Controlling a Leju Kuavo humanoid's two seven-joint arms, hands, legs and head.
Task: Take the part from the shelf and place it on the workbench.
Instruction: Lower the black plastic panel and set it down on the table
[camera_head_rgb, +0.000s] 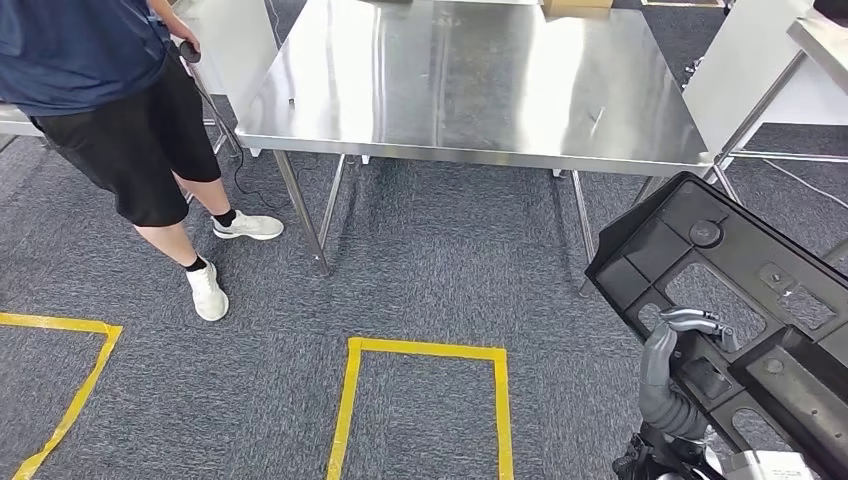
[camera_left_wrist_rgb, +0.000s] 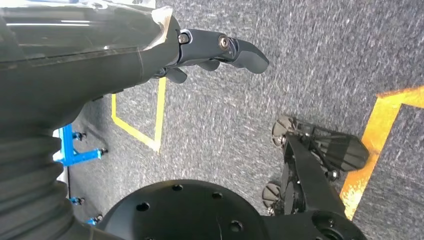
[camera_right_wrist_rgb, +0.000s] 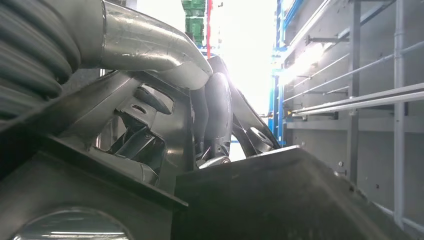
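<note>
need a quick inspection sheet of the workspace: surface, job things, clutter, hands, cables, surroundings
surface: steel workbench ahead, top bare where visible.
job's things: black part off the bench, carried at the robot's right.
clutter: cardboard box at the bench's far edge.
hands: right hand grips the part; left hand hangs over the carpet, holding nothing.
cables: black cable on the floor near the person.
surroundings: person beside the bench; yellow tape on grey carpet.
</note>
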